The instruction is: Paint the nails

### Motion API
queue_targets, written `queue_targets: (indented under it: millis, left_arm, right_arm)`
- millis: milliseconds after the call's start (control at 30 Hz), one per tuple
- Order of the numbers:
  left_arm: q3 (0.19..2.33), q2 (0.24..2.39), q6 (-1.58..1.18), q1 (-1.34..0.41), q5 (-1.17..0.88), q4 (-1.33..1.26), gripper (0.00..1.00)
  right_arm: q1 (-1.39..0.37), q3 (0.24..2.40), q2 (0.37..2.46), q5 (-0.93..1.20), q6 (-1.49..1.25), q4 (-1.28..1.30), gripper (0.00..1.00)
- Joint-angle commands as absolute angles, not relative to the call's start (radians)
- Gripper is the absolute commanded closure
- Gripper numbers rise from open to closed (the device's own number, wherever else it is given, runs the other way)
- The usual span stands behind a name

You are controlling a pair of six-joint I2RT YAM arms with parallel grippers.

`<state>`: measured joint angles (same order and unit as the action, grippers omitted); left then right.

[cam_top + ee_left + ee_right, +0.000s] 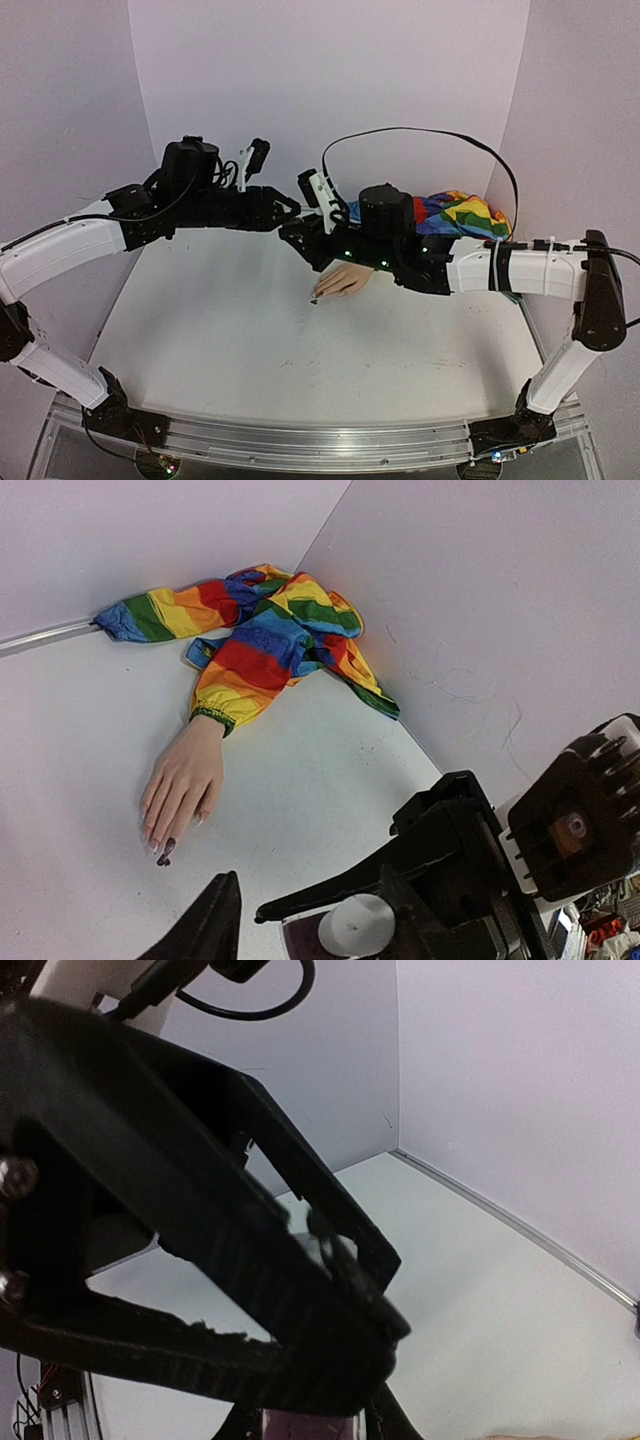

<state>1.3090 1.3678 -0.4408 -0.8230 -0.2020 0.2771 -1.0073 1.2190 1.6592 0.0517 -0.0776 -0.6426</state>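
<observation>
The pale mannequin hand [345,280] lies palm down on the table, its rainbow sleeve [265,640] trailing to the back corner. Its nails [153,832] point toward me, and one nail [167,849] is dark with a smear at its tip. Above the table, a small dark polish bottle [305,935] with a white cap [360,925] sits between my left gripper's [310,875] open fingers, a gap showing on one side. My right gripper [375,1310] is shut over the cap from above; the bottle [310,1428] shows below it. Both grippers [292,215] meet left of the hand.
White walls close the table on the left, back and right. The bunched sleeve [460,215] fills the back right corner beside my right arm [520,270]. A black cable [420,135] loops above that arm. Bare tabletop [260,340] lies in front of the hand.
</observation>
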Motion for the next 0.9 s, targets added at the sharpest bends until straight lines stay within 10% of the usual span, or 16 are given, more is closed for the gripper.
queue_targets:
  millis: [0,400,667,867]
  left_arm:
    - [1.371,1.368,-0.414,-0.819,-0.223,0.218,0.58]
    - [1.352,1.392,-0.301,-0.83,-0.468,0.219,0.92]
    - [1.327,1.442,-0.134,-0.871,-1.242,0.228,0.96]
    - [1.333,1.412,-0.075,-0.882,-1.163,0.248,0.91]
  right_arm:
    - [-1.02,1.283,1.671,0.047,-0.059,-0.693,1.0]
    - [-1.021,1.28,1.644,0.113,-0.052,-0.692,1.0]
    - [-0.924,1.277,1.528,1.017,-0.06,-0.753,1.0]
    - [-0.919,1.207,1.456,1.069,-0.171,-0.857,1.0]
